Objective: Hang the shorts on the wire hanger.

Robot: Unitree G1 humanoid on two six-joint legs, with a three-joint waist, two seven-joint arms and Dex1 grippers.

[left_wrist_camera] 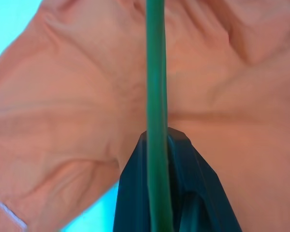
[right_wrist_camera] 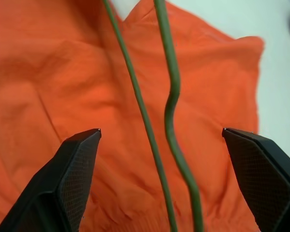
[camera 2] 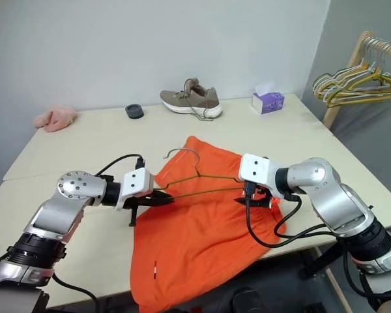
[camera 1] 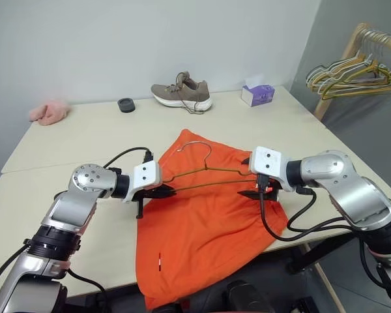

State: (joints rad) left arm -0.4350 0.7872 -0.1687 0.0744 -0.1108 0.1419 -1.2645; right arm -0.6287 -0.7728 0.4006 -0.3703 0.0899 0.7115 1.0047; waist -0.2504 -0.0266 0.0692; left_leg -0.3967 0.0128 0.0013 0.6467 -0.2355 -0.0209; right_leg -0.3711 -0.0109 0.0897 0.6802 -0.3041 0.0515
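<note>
The left end effector [camera 1: 168, 192] has its black fingers pressed together on the wire hanger [camera 1: 205, 175], pinching the thin olive-green wire at the hanger's left corner. From the left wrist the wire runs straight up between the dark fingers [left_wrist_camera: 193, 193], with orange cloth behind it. The right end effector [camera 1: 255, 193] is spread wide at the hanger's other corner; seen from the right wrist, its two fingers [right_wrist_camera: 70, 179] stand well apart on either side of the two wires, touching neither, one wire straight and the other wavy.

The hanger is held low and nearly flat over the shorts [camera 1: 202, 228], its hook [camera 1: 197, 147] reaching toward the far edge of the cloth. The shorts lie spread on the counter [camera 1: 85, 140], bright orange, their near end hanging over the counter's front edge. They are not on the hanger.

Toward the back of the counter sit a brown sneaker [camera 1: 181, 94], a small dark round object [camera 1: 126, 104], a purple tissue box [camera 1: 257, 94] and, at the far left, a pink fuzzy cloth [camera 1: 49, 112], all well apart from the shorts. Off to the right a wooden rack [camera 1: 352, 49] carries a bunch of yellow and green hangers [camera 1: 355, 75]. A black cable loops from the right wrist across the orange cloth.
</note>
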